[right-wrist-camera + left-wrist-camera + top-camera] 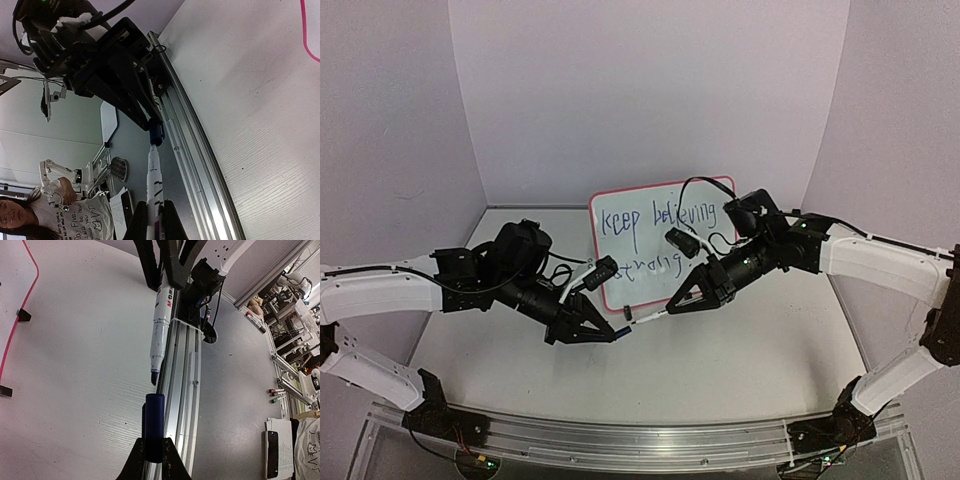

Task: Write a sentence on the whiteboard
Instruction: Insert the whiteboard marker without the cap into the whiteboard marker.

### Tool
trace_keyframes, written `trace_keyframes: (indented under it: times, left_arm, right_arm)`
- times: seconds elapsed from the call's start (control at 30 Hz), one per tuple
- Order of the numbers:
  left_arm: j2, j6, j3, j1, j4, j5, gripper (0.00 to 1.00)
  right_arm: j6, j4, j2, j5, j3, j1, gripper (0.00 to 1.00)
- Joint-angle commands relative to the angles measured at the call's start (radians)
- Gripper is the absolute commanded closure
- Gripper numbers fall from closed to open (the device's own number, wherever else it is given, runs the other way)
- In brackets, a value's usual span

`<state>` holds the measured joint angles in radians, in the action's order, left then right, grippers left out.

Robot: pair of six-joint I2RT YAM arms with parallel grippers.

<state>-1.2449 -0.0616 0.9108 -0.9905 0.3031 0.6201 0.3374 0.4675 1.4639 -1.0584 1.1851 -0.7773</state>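
Top external view: the whiteboard (650, 245) is seen propped up at the back of the table, with the sentence (655, 220) written in blue. The marker (162, 325) is clamped at its barrel by the right gripper (675, 305). Its cap (154, 425) is pinched by the left gripper (615, 330), just short of the tip. The board's probably light and tippy on its clip feet (22, 315), so it's best taken by the red edge, ink untouched.

The left arm (380, 290) is reached in from the left edge of the top view and the right arm (880, 260) from the right edge. The two wrists are angled toward each other at mid-frame. The left tool (615, 330) is closed on a blue cap (154, 415), and the right tool (670, 308) is clamped on a marker (161, 320).
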Motion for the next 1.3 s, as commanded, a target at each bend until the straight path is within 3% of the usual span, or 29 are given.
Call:
trace_keyframes:
  times: [0.0, 1.27]
  left_arm:
    - [0.011, -0.012, 0.03, -0.006, -0.041, 0.018, 1.0]
    - [-0.034, 0.0, 0.073, -0.008, -0.048, 0.053, 1.0]
  right_arm:
    - [-0.013, -0.009, 0.0, -0.004, 0.021, 0.003, 1.0]
    - [-0.019, -0.004, 0.055, -0.081, 0.022, -0.016, 1.0]
